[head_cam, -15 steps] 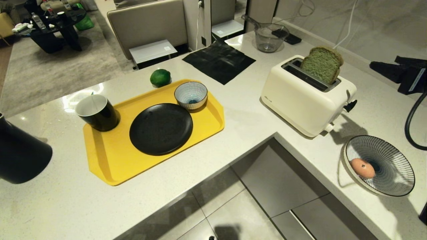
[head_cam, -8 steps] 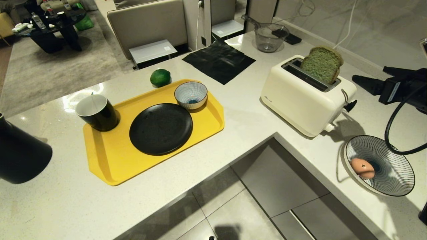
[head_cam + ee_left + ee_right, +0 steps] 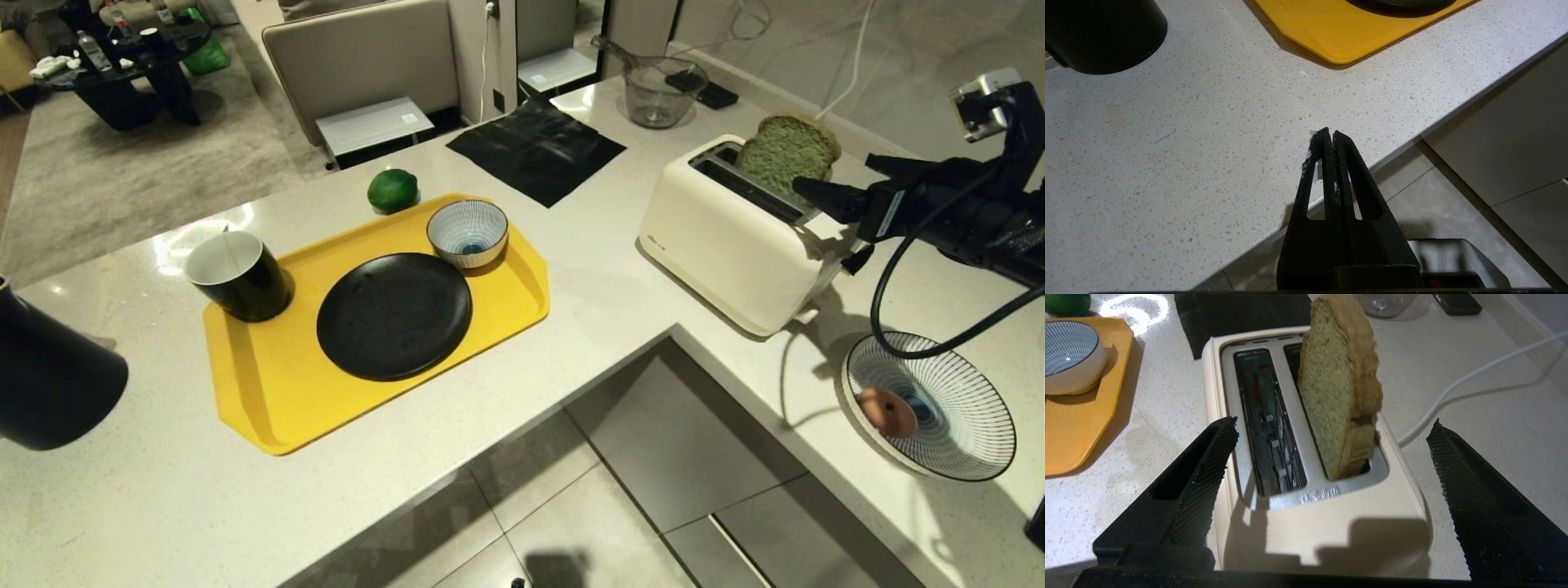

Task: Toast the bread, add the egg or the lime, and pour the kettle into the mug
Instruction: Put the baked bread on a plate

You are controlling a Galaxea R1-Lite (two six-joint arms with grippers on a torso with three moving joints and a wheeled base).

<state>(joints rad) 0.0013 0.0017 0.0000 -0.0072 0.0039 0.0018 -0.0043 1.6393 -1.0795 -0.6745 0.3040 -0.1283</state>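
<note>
The right gripper [image 3: 1331, 428] hangs with its jaws spread wide at the near end of the cream toaster [image 3: 1274, 522], and the gap between its fingers is empty; the bread [image 3: 1339, 392] stands upright out of the slot straight ahead, with the neighbouring slot open and bare beside it. To one side of the gripper lies bare counter [image 3: 1163, 396] up to the yellow tray [image 3: 1069, 437]; to the other side a white cord [image 3: 1474, 375] crosses the counter. Below its arm sits a striped bowl [image 3: 971, 408] holding the egg [image 3: 887, 412].
</note>
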